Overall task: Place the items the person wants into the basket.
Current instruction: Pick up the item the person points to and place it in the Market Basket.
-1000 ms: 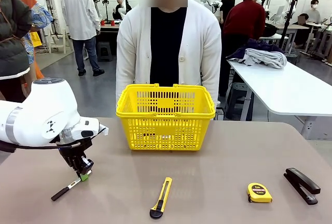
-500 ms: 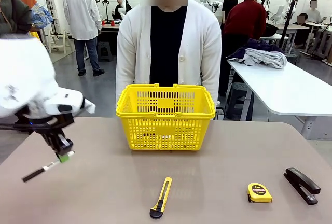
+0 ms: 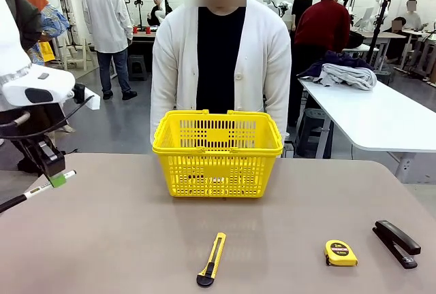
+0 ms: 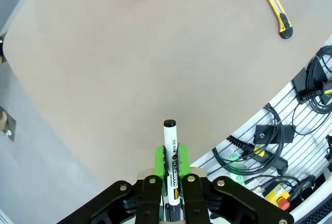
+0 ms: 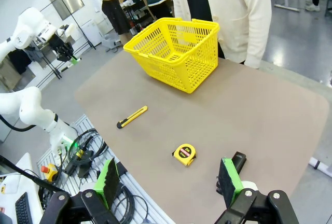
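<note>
Left claw [image 3: 57, 179] clamped white-barrelled, black-capped pen [image 3: 27, 194], held clear above left edge of tabletop [image 3: 122, 239], right claw [image 5: 170, 180] stood apart, yellow lattice basket [image 3: 217, 173] sat far-centre before person [image 3: 218, 56], tabletop was plain brown, busy lab [image 3: 136, 8] behind.

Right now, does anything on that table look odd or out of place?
Nothing is spilled or broken. The one unusual sight: the left gripper holds a pen tilted in the air near the table's left edge, well away from the yellow basket.

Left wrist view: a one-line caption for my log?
Left gripper shut on a white pen over the table, utility knife lying farther off.
</note>
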`<control>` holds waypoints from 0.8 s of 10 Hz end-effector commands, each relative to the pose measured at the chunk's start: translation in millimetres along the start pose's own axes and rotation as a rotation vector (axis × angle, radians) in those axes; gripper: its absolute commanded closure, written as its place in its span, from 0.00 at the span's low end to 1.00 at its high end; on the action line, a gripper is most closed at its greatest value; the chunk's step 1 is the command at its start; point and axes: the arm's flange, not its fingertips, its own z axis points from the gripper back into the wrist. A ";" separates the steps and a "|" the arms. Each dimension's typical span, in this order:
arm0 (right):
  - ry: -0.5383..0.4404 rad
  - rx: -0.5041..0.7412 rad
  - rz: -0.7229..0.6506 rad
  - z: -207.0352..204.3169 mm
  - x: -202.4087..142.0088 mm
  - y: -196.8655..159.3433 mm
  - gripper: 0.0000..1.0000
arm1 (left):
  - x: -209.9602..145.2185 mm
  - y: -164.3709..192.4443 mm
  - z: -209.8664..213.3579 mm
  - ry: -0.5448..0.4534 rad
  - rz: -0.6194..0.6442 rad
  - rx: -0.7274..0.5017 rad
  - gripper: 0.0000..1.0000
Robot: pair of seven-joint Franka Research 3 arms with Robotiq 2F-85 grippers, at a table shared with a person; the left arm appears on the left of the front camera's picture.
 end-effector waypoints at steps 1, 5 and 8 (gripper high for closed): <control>-0.025 0.014 0.014 -0.7 1.8 -0.5 0.00 | 2.0 4.3 0.7 0.012 -0.014 -0.016 0.95; -0.025 0.014 0.014 -0.7 1.8 -0.5 0.00 | 0.8 1.0 2.2 0.000 0.001 -0.002 0.95; -0.025 0.014 0.014 -0.7 1.8 -0.5 0.00 | 0.8 1.0 2.2 0.000 0.001 -0.002 0.95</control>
